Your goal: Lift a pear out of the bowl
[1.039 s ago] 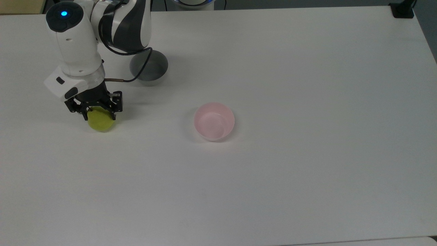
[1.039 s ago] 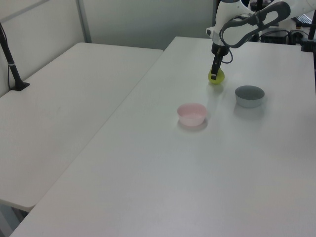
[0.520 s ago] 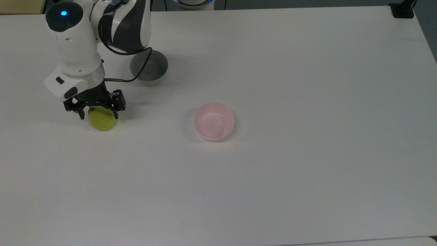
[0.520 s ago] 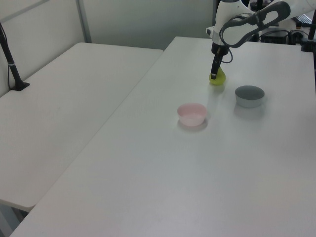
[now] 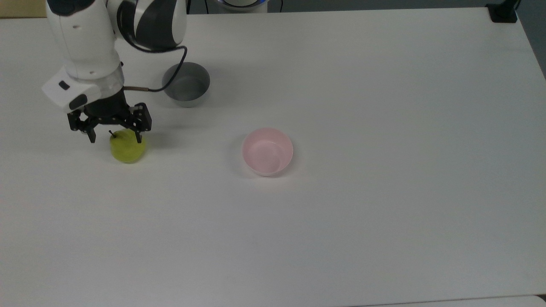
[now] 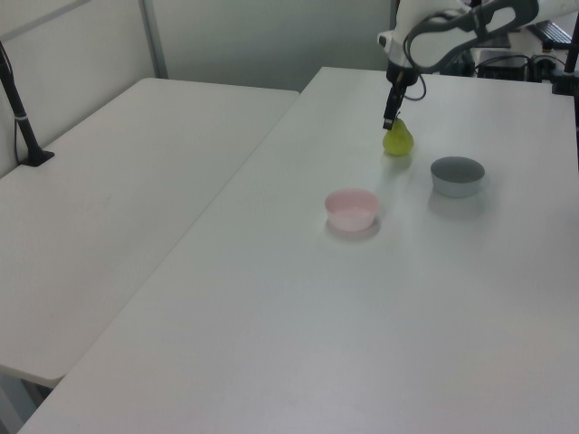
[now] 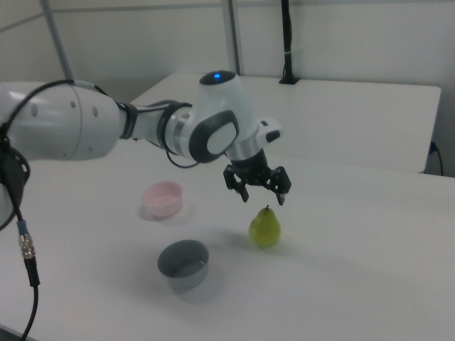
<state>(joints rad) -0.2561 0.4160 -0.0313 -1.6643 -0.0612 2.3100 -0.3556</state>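
Observation:
The yellow-green pear (image 5: 127,147) (image 6: 398,139) (image 7: 265,228) stands upright on the white table (image 5: 384,213), stem up, far from the pink bowl. My gripper (image 5: 114,138) (image 7: 262,198) (image 6: 389,124) hangs open just above the pear's top, fingers spread to either side of the stem and not touching the fruit. The pale pink bowl (image 5: 267,151) (image 6: 352,209) (image 7: 163,199) sits empty near the table's middle, to the top view's right of the pear.
A grey bowl (image 5: 186,89) (image 6: 457,175) (image 7: 183,263) stands empty behind the pear in the top view, close to my arm's cable. A second white table (image 6: 118,181) adjoins on the left view's left, with a black post (image 6: 23,117) on it.
My gripper has opened, let go of the pear and risen above it. The pear stays standing on the table in the same spot.

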